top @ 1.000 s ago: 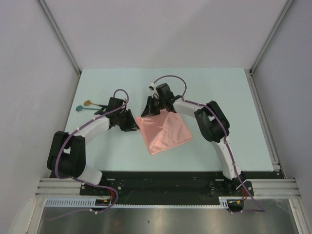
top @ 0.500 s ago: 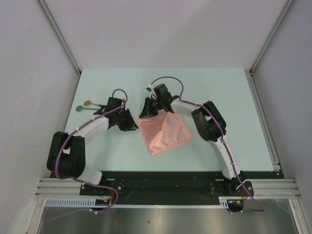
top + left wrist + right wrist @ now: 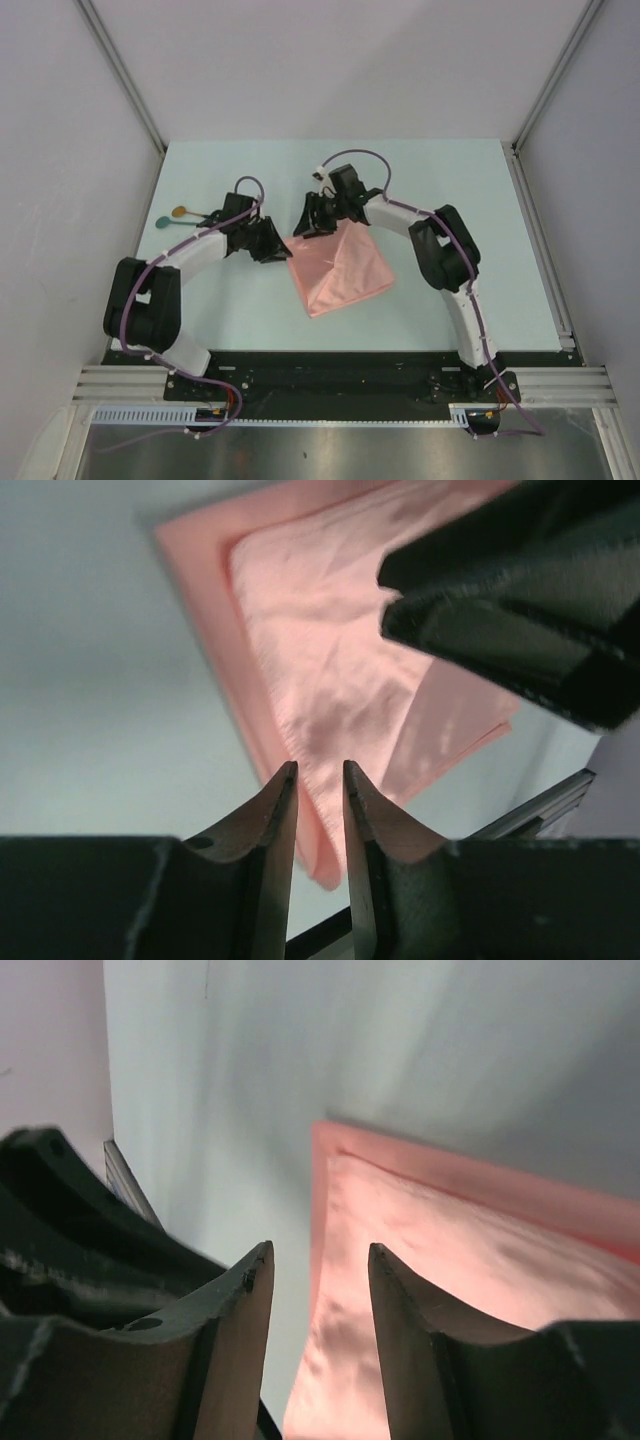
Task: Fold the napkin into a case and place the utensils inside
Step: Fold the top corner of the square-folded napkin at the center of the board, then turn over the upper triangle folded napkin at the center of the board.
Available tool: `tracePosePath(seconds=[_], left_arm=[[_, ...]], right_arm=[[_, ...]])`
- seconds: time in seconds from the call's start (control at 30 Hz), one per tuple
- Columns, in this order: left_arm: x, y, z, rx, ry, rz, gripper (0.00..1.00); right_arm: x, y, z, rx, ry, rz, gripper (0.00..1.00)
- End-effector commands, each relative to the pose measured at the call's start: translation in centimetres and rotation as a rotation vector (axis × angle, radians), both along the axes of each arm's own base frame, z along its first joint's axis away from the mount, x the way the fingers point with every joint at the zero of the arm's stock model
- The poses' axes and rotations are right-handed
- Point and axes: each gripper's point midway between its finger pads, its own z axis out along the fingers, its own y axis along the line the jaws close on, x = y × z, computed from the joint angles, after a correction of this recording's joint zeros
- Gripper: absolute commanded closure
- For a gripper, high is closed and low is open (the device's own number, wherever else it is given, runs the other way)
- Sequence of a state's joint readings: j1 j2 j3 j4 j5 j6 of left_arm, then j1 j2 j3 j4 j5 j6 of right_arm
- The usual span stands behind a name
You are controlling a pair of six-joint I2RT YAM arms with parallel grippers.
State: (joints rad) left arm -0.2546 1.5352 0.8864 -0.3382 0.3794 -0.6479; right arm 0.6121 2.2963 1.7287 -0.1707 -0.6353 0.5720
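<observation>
The pale mint-green table top [image 3: 450, 180] carries a salmon-pink square cloth napkin [image 3: 340, 272], folded flat in layers and lying at its centre between the two arms. The black two-finger right gripper [image 3: 312, 222] hangs over the napkin's far corner, its jaws parted by a moderate gap with only table and cloth edge [image 3: 480, 1260] showing between them, gripping nothing. The black left gripper [image 3: 320, 772] sits at the napkin's left corner, jaws drawn to a narrow slit with a cloth fold [image 3: 320, 650] showing in it; I cannot tell whether they pinch it. Well left lie two thin dark-handled spoons, one golden-brown-bowled [image 3: 180, 211], one teal-green-bowled [image 3: 163, 223].
</observation>
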Motion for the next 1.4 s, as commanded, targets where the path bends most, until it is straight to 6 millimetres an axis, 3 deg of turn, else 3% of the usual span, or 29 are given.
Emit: tracePosePath(seconds=[0.0, 0.03, 0.1, 0.27, 0.37, 0.6, 1.03, 1.37], left_arm=[[4.7, -2.8, 2.8, -0.132, -0.044, -0.018, 0.71], [5.1, -3.1, 2.6, -0.142, -0.02, -0.025, 0.73], [6.3, -3.7, 1.7, -0.157, 0.014, -0.02, 0.75], [8.5, -4.1, 0.7, -0.15, 0.022, 0.0, 0.76], [8.7, -4.4, -0.4, -0.15, 0.052, 0.0, 0.77], [8.7, -4.5, -2.0, -0.118, 0.075, -0.009, 0.76], [8.8, -0.6, -4.9, 0.007, 0.115, 0.074, 0.76], [8.7, 0.5, -4.7, 0.052, 0.102, 0.089, 0.76]], right_arm=[[3.1, -6.3, 6.2, 0.026, -0.111, -0.105, 0.52], [2.6, -7.6, 4.8, 0.011, -0.076, -0.119, 0.53], [3.3, -9.6, 4.5, 0.02, -0.08, -0.155, 0.57], [3.4, -11.6, 3.4, 0.034, -0.062, -0.172, 0.74], [4.0, -12.6, 2.4, 0.034, -0.046, -0.191, 0.81], [4.5, -12.4, 0.4, 0.047, -0.021, -0.187, 0.84], [6.3, -12.1, -0.3, 0.067, -0.034, -0.205, 0.84], [7.9, -11.9, -1.7, 0.068, -0.024, -0.21, 0.84]])
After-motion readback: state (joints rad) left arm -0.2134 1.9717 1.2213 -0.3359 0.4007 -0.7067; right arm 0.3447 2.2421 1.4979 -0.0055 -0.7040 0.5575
